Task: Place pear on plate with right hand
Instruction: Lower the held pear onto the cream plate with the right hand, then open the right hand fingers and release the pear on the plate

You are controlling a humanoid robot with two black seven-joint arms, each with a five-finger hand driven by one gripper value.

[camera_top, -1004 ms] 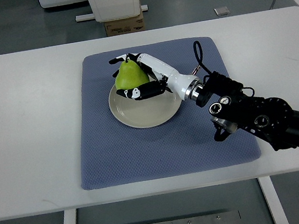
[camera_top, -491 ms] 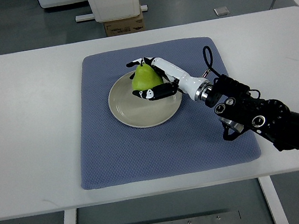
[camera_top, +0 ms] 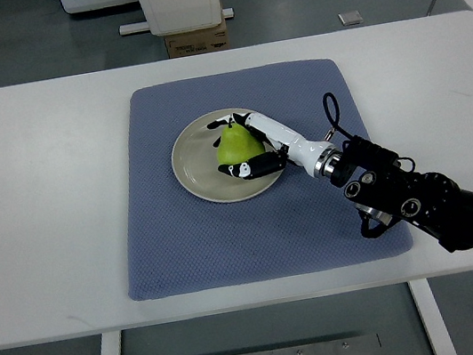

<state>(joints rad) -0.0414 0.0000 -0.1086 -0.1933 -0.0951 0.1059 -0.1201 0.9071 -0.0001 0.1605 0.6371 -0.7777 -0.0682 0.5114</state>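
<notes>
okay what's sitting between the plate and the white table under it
In the top view, a blue mat lies between the plate and the table; the plate rests on the mat.

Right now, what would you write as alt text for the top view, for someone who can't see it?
A robot's right hand, its arm reaching in from the right, grips a green pear held upright over a cream plate. The plate rests on a blue-grey mat spread over a white table.

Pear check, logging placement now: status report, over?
Right hand shut on pear. Pear upright over plate, right half. Left arm not in view. Nothing in the way.
</notes>
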